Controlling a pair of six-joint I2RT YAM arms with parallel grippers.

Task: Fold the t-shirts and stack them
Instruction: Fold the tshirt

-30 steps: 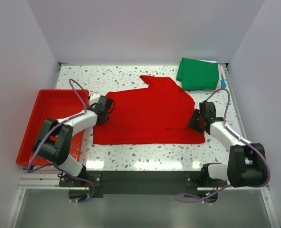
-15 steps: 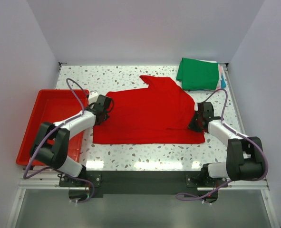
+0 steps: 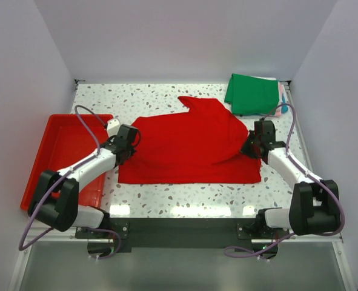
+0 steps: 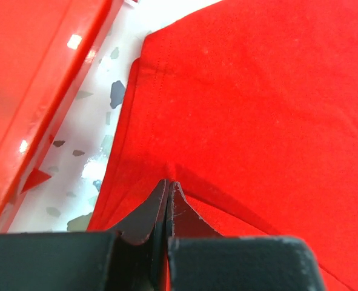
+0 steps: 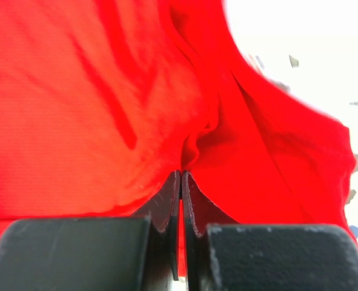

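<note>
A bright red t-shirt (image 3: 188,145) lies spread across the middle of the table, one sleeve pointing to the back. My left gripper (image 3: 132,145) is shut on its left edge; the wrist view shows the red t-shirt (image 4: 257,109) puckered at the closed fingertips (image 4: 167,183). On the shirt's right edge my right gripper (image 3: 249,147) is shut too, with the red t-shirt (image 5: 106,103) bunched into a fold at the tips (image 5: 181,174) and lifted slightly. A folded green t-shirt (image 3: 252,94) rests at the back right on a stack whose pink, white and teal edges show.
A red plastic tray (image 3: 57,145) stands at the left, its wall close to my left arm; the red tray (image 4: 27,73) also fills the left of the left wrist view. The speckled tabletop (image 3: 136,97) is walled on three sides.
My right gripper closed on the shirt's right edge and drew it up and back, raising a fold. My left gripper stayed shut on the left edge, its arm shifting slightly.
</note>
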